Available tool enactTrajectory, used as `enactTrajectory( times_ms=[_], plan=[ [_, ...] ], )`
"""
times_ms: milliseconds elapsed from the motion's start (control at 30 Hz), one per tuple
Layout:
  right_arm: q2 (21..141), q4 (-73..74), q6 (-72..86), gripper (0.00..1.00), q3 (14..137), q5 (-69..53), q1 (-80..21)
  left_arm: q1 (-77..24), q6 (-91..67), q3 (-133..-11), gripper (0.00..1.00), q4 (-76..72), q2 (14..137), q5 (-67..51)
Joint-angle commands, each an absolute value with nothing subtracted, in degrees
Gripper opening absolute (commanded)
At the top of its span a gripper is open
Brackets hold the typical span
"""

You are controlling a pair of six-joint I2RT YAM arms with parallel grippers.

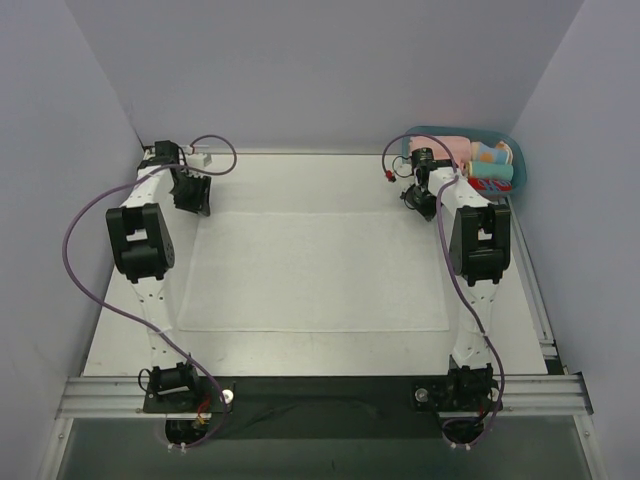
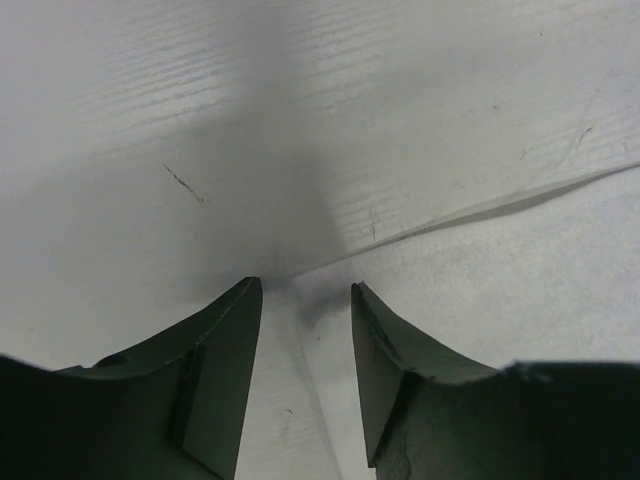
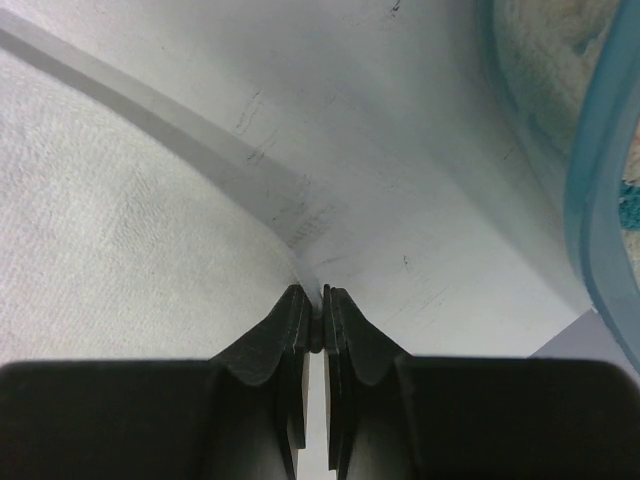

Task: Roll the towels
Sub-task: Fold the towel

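Towel on table; basket behind right

towel corner hidden inside right gripper

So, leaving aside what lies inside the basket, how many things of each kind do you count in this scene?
White towel, spread flat on the table: 1
Blue basket, at the far right corner: 1
Grippers, the left gripper and the right gripper: 2
Total: 4

White arms, dark pincers, purple cables
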State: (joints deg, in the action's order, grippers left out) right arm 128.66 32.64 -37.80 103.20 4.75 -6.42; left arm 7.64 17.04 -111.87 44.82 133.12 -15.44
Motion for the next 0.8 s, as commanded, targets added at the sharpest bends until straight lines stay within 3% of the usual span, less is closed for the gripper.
enactTrajectory(
  times_ms=[0, 200, 333, 467, 767],
  plan=[
    [124.54, 35.59, -38.23, 0.0, 105.12, 5.1, -6.24, 7.56, 17.05, -114.17, 0.5, 45.61, 134.21, -16.87],
    [125.16, 35.68, -38.58, 0.0, 105.29, 5.54, -5.89, 7.38, 17.49, -114.34, 0.37, 46.84, 134.74, -18.19],
    [126.21, 35.77, -38.67, 0.0, 107.13, 5.98, -5.36, 7.29, 17.32, -115.48, 0.16, 47.55, 134.82, -19.42],
    [127.7, 35.77, -38.23, 0.0, 110.2, 6.41, -4.4, 7.47, 16.26, -118.73, 0.01, 48.86, 135.7, -20.48],
    [129.11, 35.68, -39.55, 0.0, 114.17, 6.42, -2.9, 7.82, 15.03, -128.05, 0.0, 49.66, 136.85, -21.7]
  ],
)
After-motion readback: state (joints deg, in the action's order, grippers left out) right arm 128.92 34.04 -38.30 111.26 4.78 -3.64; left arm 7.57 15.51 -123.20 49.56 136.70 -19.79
